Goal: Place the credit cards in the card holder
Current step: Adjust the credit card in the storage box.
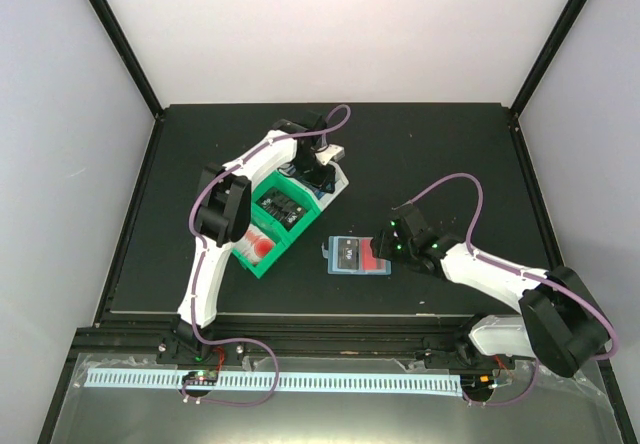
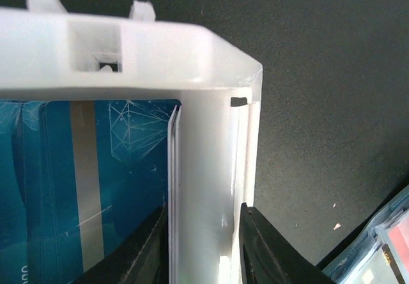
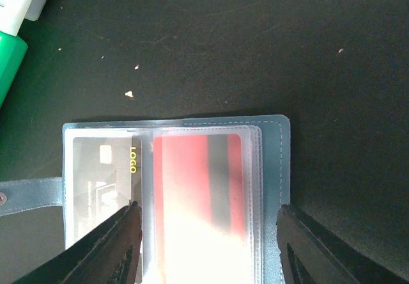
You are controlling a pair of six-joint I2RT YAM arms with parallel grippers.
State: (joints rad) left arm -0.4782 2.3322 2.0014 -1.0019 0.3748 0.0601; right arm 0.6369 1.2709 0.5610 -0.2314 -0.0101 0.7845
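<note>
The teal card holder (image 1: 355, 256) lies open on the black table, its snap tab pointing left. In the right wrist view its clear sleeves hold a red-and-white card (image 3: 192, 188) and a black card (image 3: 102, 175) printed LOGO. My right gripper (image 3: 208, 233) stands open just over the holder (image 3: 271, 169), one finger above the black card and the other at the teal right edge. My left gripper (image 2: 201, 210) straddles the side wall of the white bin (image 2: 204, 169), its fingers against both faces. Blue credit cards (image 2: 96, 181) lie inside, and thin card edges stand against the wall.
A green bin (image 1: 262, 264) beside the white bin (image 1: 338, 179) holds black cards (image 1: 282, 206) and red ones (image 1: 258, 247). Both bins sit left of the holder. The left arm arches over the green bin. Black frame rails edge the table.
</note>
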